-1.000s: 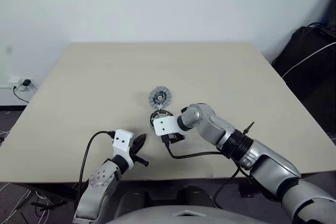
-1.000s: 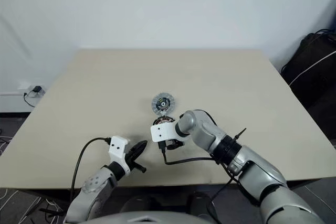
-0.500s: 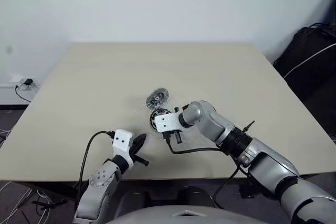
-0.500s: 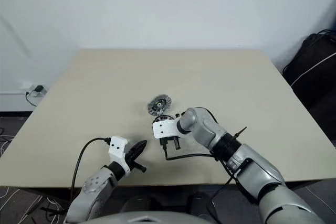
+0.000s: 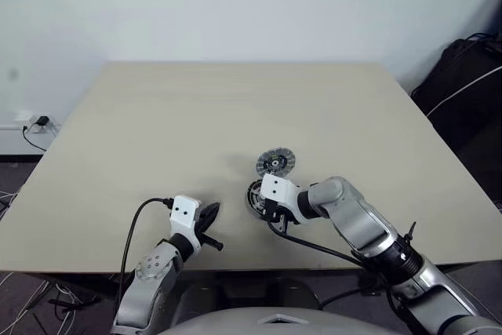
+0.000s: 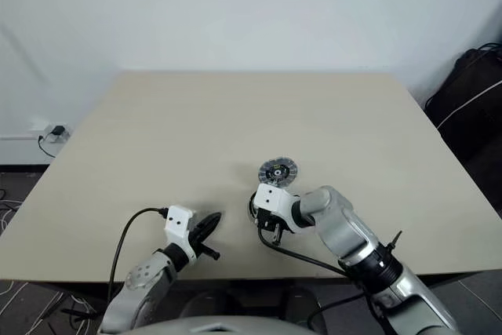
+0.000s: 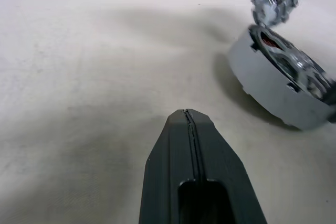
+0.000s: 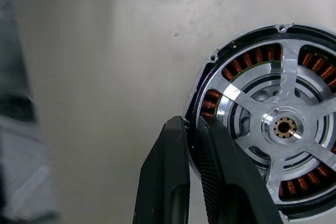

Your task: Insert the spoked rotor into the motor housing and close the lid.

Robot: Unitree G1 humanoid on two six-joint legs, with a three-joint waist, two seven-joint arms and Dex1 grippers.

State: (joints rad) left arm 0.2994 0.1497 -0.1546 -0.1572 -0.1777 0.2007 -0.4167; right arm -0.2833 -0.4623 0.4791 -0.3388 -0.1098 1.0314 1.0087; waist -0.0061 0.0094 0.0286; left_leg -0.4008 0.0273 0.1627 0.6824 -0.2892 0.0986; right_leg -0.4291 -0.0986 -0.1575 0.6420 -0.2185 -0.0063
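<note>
Black fingers of the left gripper (image 5: 210,217) are pressed together with nothing between them, low over the near-left part of the table (image 5: 157,131). Just right of it, right gripper (image 8: 190,129) is pinched on the rim of the motor housing (image 8: 210,77), which sits on the tabletop near the front edge. Spoked rotor (image 8: 278,124) already sits inside the housing, copper windings visible between spokes. Lid (image 5: 275,163) lies just beyond the housing, dark face up, joined to it at the rim.
</note>
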